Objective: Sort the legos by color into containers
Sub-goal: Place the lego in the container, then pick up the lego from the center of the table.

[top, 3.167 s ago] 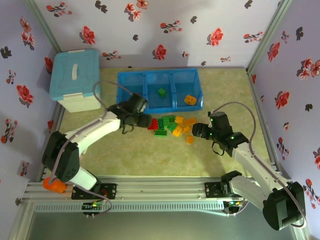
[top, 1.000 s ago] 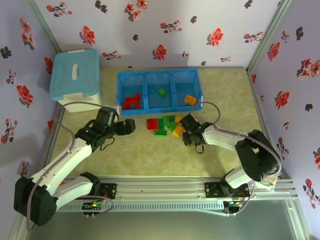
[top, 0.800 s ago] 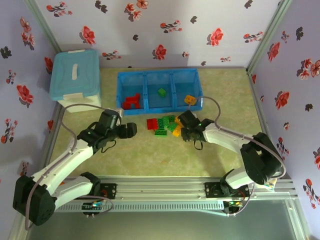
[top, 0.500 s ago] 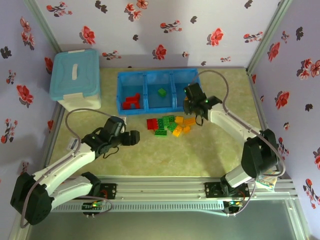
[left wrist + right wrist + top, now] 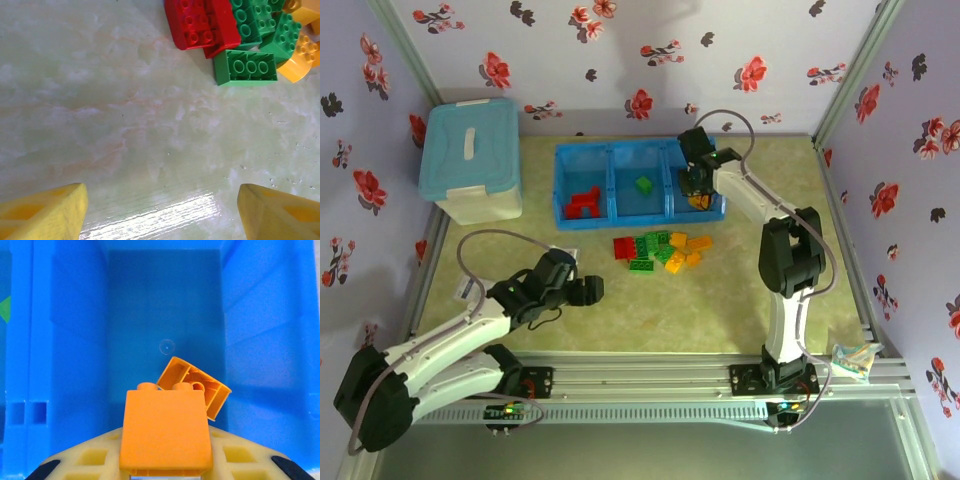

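Right wrist view: in the right gripper's (image 5: pixel 164 467) tight jaws, an orange lego (image 5: pixel 165 432), up over the right end box of the blue tray (image 5: pixel 260 340), with a second orange lego (image 5: pixel 197 390) lying inside. Left gripper's (image 5: pixel 160 215) jaws wide apart, empty, above the table (image 5: pixel 100 100) by the lego pile (image 5: pixel 235 40)

red bricks (image 5: pixel 200 22) cut by the top edge (left wrist view), orange brick (image 5: pixel 165 432) hiding much of the right gripper (image 5: pixel 696 190)

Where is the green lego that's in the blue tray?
In the top view, the green lego lies in the middle compartment of the blue tray, right of the red legos.
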Action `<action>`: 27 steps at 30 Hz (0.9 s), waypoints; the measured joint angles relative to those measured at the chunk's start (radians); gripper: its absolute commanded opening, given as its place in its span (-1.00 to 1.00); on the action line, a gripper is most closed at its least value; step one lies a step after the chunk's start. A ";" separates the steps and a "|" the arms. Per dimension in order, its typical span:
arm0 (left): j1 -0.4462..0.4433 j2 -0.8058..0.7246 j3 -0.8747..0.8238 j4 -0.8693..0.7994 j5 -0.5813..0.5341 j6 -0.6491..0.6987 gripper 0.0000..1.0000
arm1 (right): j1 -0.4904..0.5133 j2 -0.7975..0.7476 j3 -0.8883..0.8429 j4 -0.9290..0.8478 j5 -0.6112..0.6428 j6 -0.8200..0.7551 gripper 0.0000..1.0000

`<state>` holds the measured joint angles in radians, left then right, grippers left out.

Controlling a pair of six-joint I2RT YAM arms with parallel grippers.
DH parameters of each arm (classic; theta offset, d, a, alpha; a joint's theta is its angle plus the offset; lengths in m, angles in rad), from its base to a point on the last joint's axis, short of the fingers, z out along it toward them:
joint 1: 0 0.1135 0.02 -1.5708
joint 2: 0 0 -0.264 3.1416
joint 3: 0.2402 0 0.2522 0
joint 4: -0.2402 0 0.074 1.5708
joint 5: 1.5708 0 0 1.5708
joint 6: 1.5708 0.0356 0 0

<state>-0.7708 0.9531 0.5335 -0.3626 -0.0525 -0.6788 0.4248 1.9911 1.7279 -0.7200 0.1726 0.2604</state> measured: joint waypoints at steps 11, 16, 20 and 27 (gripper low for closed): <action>-0.002 -0.003 0.000 0.005 -0.015 0.000 0.55 | -0.002 0.002 0.025 -0.015 -0.018 -0.007 0.47; -0.007 0.020 0.016 0.004 -0.016 0.001 0.55 | -0.002 -0.040 -0.019 0.002 -0.031 -0.006 0.44; -0.017 0.078 0.051 0.009 -0.018 0.007 0.56 | -0.001 -0.172 -0.151 0.041 -0.055 0.006 0.41; -0.045 0.272 0.155 0.042 -0.017 0.015 0.56 | 0.008 -0.422 -0.407 0.142 -0.097 0.042 0.38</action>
<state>-0.8158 1.2251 0.6888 -0.3210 -0.0692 -0.6636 0.4328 1.5688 1.3205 -0.5777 0.0757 0.3023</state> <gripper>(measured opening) 0.778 0.692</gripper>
